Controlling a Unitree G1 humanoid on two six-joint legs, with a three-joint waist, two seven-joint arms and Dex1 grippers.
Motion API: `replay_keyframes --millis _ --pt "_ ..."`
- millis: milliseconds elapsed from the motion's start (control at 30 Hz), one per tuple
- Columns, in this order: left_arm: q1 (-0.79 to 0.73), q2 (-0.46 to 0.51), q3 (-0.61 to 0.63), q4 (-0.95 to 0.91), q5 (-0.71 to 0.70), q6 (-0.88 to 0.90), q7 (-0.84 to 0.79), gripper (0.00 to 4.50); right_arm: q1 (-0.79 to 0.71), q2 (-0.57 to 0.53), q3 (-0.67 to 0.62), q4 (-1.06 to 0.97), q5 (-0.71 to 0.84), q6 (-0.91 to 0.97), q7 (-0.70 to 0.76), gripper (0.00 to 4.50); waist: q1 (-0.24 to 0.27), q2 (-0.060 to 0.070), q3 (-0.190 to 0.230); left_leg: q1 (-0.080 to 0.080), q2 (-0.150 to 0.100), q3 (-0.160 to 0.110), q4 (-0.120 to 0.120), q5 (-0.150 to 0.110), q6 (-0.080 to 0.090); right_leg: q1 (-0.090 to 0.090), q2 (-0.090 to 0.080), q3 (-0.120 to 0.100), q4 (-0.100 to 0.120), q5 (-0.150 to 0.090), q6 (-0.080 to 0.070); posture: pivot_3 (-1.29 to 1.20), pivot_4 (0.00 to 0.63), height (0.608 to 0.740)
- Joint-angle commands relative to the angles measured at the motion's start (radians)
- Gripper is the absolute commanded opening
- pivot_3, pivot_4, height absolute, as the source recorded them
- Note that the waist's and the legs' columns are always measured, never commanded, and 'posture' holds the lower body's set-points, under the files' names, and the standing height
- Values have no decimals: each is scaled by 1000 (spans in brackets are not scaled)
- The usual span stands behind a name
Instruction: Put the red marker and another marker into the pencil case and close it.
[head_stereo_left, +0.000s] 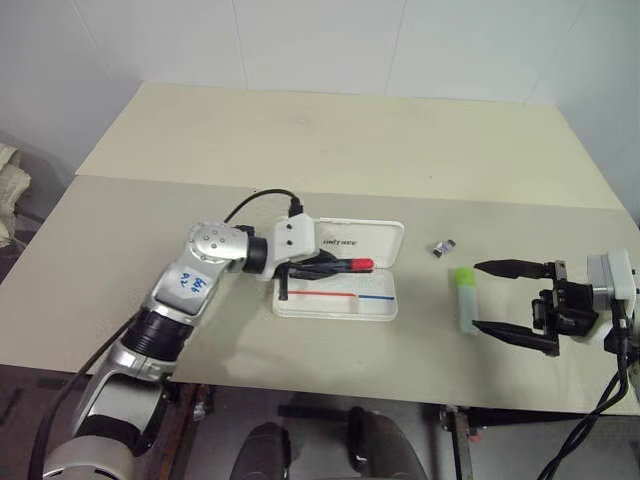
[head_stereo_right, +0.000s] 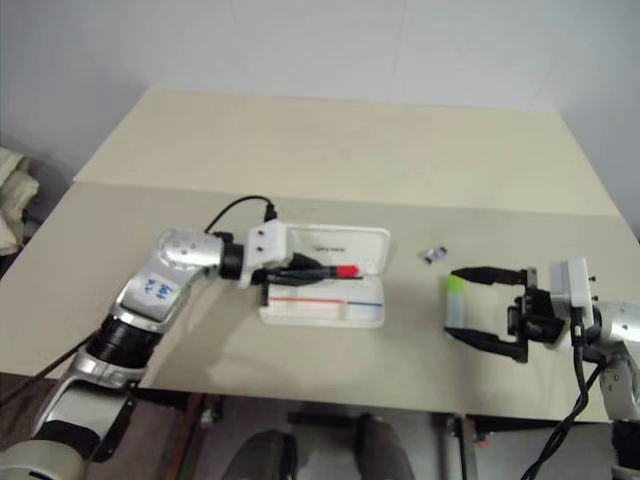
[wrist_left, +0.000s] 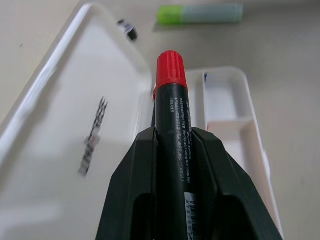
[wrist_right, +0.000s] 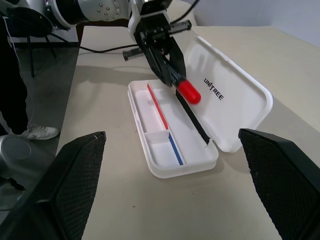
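Pinching the red marker (head_stereo_left: 352, 265) between its fingers, the left hand (head_stereo_left: 318, 268) holds it over the open pencil case (head_stereo_left: 338, 300), red cap pointing toward the right hand. Another marker (head_stereo_left: 466, 298), pale green, lies on the tabletop (head_stereo_left: 330, 140) right of the case, below and just ahead of the spread fingers of the right hand (head_stereo_left: 497, 297). A small dark clip (head_stereo_left: 444, 246) sits nearby.

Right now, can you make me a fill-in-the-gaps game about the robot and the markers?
1. The left gripper holds the ____ marker.
2. The pencil case has its lid ____.
3. The green marker lies on the ____, below and just ahead of the right gripper's fingers.
4. The right gripper's jaws are ____.

Missing words: red; open; table; open
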Motion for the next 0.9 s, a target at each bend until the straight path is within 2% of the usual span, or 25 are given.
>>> replay_keyframes --millis 33,300,367,433,700,900 --pt "-25 -12 -8 -22 18 -14 9 616 11 4 -18 -41 11 7 -21 4500 -2 0 0 0 0 0 0 0 0 0 0 0 0 0 0 0 150 740" --pt "-32 -39 -33 9 79 -43 43 616 33 8 -24 -70 18 18 -47 4500 -2 0 0 1 0 -1 2 0 0 0 0 1 1 0 0 0 150 740" --pt "-29 -44 -36 6 83 -45 41 1348 34 9 -24 -74 19 20 -51 4500 -2 0 0 0 0 -1 3 0 1 0 0 2 1 0 1 0 150 740" --pt "-25 -50 -36 -5 82 -40 38 1866 34 9 -22 -76 19 20 -55 4500 -2 0 0 0 0 -2 3 0 1 0 0 2 1 0 1 0 150 740" --pt "-8 -49 -33 -69 68 -4 30 4461 25 10 -14 -74 17 25 -67 4500 -2 0 0 0 0 -2 4 0 1 0 0 2 2 1 1 0 150 740" --pt "14 -42 -17 -164 31 57 24 4461 22 14 -10 -78 16 32 -75 4500 -3 0 0 0 0 -3 5 -1 1 0 0 3 2 1 1 0 150 740"
